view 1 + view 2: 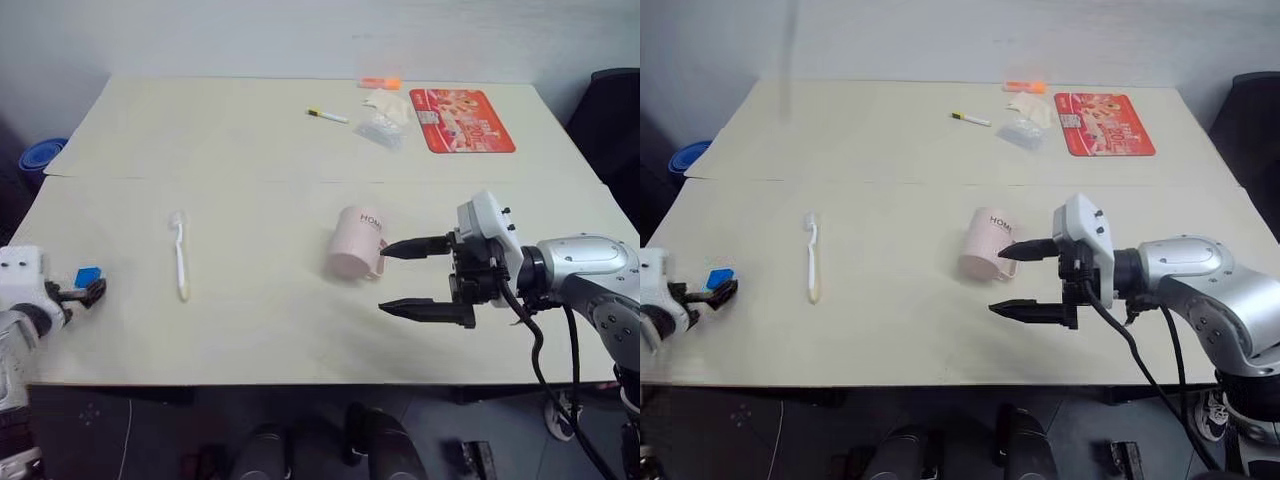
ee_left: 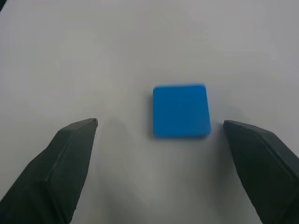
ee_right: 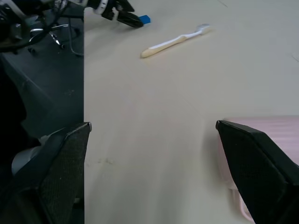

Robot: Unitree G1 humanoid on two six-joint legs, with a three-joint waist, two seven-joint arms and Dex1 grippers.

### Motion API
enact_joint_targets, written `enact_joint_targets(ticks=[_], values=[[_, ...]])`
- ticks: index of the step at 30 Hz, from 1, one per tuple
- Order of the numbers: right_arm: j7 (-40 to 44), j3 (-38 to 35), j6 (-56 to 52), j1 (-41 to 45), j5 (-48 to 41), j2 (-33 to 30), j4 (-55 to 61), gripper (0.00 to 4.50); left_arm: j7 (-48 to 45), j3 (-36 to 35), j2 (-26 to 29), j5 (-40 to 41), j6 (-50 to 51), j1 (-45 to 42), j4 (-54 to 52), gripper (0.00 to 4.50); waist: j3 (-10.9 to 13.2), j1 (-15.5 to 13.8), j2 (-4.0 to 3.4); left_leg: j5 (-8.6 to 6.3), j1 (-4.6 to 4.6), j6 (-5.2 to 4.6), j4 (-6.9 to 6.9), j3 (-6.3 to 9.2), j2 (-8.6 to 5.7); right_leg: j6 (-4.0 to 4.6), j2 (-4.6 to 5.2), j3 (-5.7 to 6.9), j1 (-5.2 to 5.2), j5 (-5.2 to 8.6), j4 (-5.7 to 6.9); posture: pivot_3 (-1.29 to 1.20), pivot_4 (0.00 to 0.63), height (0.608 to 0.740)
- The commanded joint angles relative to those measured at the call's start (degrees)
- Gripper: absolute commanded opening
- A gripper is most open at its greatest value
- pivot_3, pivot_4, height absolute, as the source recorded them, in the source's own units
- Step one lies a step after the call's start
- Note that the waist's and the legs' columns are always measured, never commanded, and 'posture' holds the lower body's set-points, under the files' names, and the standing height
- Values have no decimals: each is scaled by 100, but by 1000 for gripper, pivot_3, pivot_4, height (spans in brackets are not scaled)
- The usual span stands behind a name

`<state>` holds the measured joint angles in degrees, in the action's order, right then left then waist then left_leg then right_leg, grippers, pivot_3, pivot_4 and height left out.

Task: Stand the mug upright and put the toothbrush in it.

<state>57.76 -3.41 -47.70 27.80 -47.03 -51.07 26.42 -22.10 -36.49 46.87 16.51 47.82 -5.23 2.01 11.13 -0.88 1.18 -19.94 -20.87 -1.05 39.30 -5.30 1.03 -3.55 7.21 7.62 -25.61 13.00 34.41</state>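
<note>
Right arm [image 1: 590,265], right of frame: rounded silver-grey metal shell, black joint ring, boxy white wrist housing [image 1: 488,228] with small dark screws, black cables looping down beneath. Right gripper [image 1: 405,278]: two tapered matte-black fingers. Left gripper [image 1: 88,291], lower-left edge: white housing, short black fingers.

A small blue square block [image 2: 181,111] lies flat on the pale bench [image 1: 250,140] between the left fingers. Well beyond the right fingers lie a red printed mat [image 1: 461,120], a white marker pen [image 1: 327,116] and a clear packet [image 1: 381,129].
</note>
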Motion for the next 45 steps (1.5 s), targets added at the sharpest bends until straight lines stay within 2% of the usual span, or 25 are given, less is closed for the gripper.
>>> enact_joint_targets(ticks=[1,4,7,11,15,20,25,30,33,38,43,44,45], values=[[-376,-373,-227,102,-174,47,-141,4500,-967,-494,687,399,70,277,-311,4491,0,1,0,-1,-2,2,0,0,0,2,2,0,-5,1,-2,0,150,740],[-775,-423,-612,202,-242,114,-346,4500,-1917,-717,1220,848,27,378,-432,4491,1,-26,-3,-16,-5,24,0,1,0,8,10,2,-11,4,-20,0,150,740],[-1735,-285,-1305,515,-126,512,-744,4500,-3068,-839,1733,1989,533,-17,-928,4491,1,-39,-2,-18,-10,29,0,4,-1,11,13,3,-15,5,-17,0,150,740],[-2941,-315,-2319,1036,7,1314,-1426,4500,-4135,-286,2140,3031,727,-317,-1904,4491,6,16,-18,-13,-25,30,0,-1,-6,15,20,-3,-33,2,-11,0,150,740],[-3720,-534,-3234,1417,52,2099,-1893,4500,-4328,655,2188,3620,728,-826,-2669,4491,12,110,-40,19,-35,12,-11,-10,-9,15,5,-3,-42,2,18,0,150,740],[-4404,-784,-3809,1714,415,2753,-2310,4500,-4300,1717,2073,3433,319,-1391,-2985,4491,14,195,-44,26,-34,16,-10,-28,0,15,-59,-26,-52,2,28,0,150,740],[-4609,-822,-3828,1856,745,3061,-2635,4500,-4173,2130,1935,3459,244,-1818,-3014,4491,14,234,-44,28,-37,16,-10,-28,1,15,-68,-38,-57,3,30,0,150,740],[-4625,-698,-3536,2010,1082,3239,-3108,4500,-4144,2161,1911,3484,198,-1851,-3089,4491,14,251,-43,28,-37,15,-10,-46,1,14,-75,-59,-72,2,38,0,150,740],[-4561,-506,-3334,2046,1266,3309,-3315,3911,-4162,2137,1922,3505,178,-1785,-3181,4500,12,254,-41,29,-33,15,-10,-51,2,13,-79,-73,-72,2,40,0,150,740],[-4377,-253,-3171,2129,1442,3382,-3484,2282,-4158,2113,1932,3472,132,-1712,-3208,4500,12,266,-40,29,-29,15,-10,-57,5,13,-84,-84,-74,2,44,0,150,740],[-4232,-296,-3156,2213,1472,3438,-3577,661,-4124,2094,1937,3441,81,-1725,-3159,4500,12,264,-41,29,-31,18,-10,-62,11,13,-92,-89,-79,2,44,0,150,740],[-4206,-312,-3185,2226,1465,3449,-3578,389,-4121,2098,1938,3434,71,-1727,-3147,4500,12,259,-41,29,-32,18,-10,-62,11,13,-91,-89,-81,2,44,0,150,740],[-4183,-323,-3207,2234,1466,3457,-3574,389,-4118,2105,1937,3419,55,-1728,-3133,4500,12,256,-40,29,-33,17,-10,-62,11,13,-91,-89,-82,2,43,0,150,740]])
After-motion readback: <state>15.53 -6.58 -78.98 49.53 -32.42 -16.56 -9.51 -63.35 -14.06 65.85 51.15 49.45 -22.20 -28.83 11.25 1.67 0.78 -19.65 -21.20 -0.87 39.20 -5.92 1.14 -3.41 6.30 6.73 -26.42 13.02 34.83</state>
